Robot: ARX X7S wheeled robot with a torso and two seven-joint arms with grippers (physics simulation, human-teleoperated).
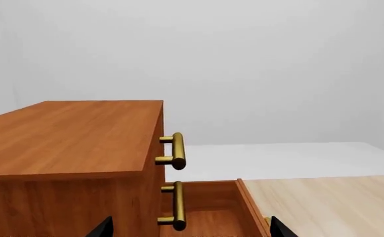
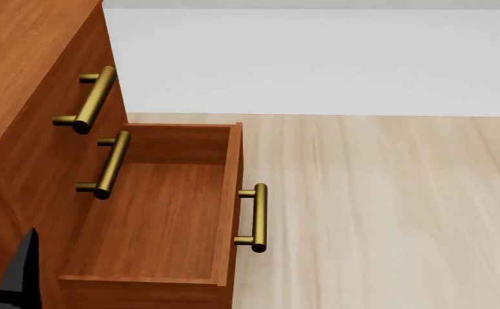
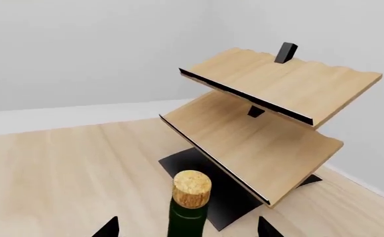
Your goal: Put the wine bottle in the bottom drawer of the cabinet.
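Note:
The reddish-brown cabinet [image 2: 26, 71] stands at the left of the head view. Its bottom drawer [image 2: 159, 212] is pulled out and empty, with its brass handle [image 2: 257, 217] facing right. The cabinet [image 1: 66, 133] and the drawer [image 1: 211, 207] also show in the left wrist view. My left gripper [image 1: 190, 228] is open and empty, just in front of the cabinet; a dark part of it shows in the head view [image 2: 22, 277]. The wine bottle [image 3: 190, 205], dark green with a tan cork, sits upright between the fingers of my right gripper [image 3: 188, 228]. Its body is below the frame.
A pale wooden rack [image 3: 271, 118] with two slanted shelves on a black base stands just beyond the bottle. Two upper drawers stay closed, with brass handles [image 2: 91, 100] sticking out. A pale wood tabletop [image 2: 387, 212] lies to the right of the drawer.

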